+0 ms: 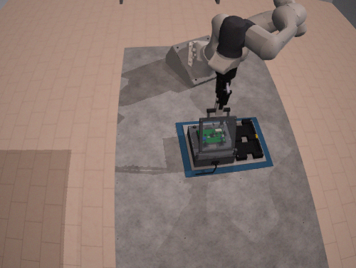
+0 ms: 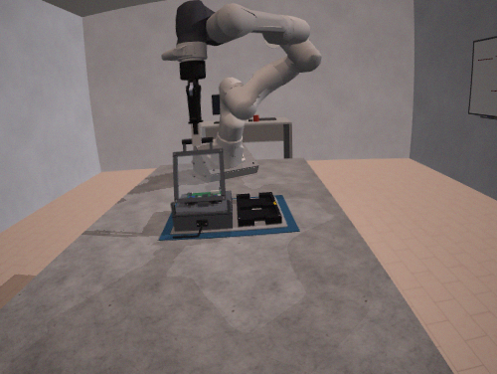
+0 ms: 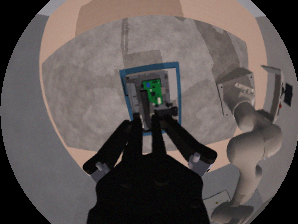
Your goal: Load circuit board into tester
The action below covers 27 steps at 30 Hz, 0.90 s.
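Our pincer clamped on the upright lid's top handle, board in tester, open bench all around.

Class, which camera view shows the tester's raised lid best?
The exterior view: the lid stands upright as a full frame, the gripper shut on its handle. The top view foreshortens the lid; in the wrist view the fingers mostly hide it.
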{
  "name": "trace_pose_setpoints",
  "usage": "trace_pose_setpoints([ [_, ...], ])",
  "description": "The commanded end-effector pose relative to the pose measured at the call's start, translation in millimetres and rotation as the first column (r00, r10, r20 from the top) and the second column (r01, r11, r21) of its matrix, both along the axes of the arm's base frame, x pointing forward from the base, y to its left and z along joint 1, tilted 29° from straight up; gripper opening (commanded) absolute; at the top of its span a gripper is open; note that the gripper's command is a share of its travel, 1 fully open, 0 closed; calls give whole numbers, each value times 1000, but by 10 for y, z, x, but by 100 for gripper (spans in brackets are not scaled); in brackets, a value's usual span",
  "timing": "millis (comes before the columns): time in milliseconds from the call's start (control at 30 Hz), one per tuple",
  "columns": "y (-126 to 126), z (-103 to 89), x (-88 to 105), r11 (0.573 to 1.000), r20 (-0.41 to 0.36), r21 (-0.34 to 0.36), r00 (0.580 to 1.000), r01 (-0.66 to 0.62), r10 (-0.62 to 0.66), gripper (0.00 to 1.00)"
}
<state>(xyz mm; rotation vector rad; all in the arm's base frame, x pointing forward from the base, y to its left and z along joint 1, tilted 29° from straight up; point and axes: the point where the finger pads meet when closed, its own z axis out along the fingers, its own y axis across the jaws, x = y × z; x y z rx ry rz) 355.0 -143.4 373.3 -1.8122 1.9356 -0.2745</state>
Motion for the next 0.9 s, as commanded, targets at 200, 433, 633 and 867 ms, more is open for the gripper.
trace_pose_setpoints([
  [200, 52, -217, -135, 1000, -16, 5, 1000, -12, 12, 0],
  [433, 69, -299, -180, 1000, -16, 5, 1000, -12, 12, 0],
  [633, 90, -401, -229, 1000, -16, 5, 1000, -12, 12, 0],
  [867, 116, -522, -279, 1000, -16, 5, 1000, -12, 12, 0],
])
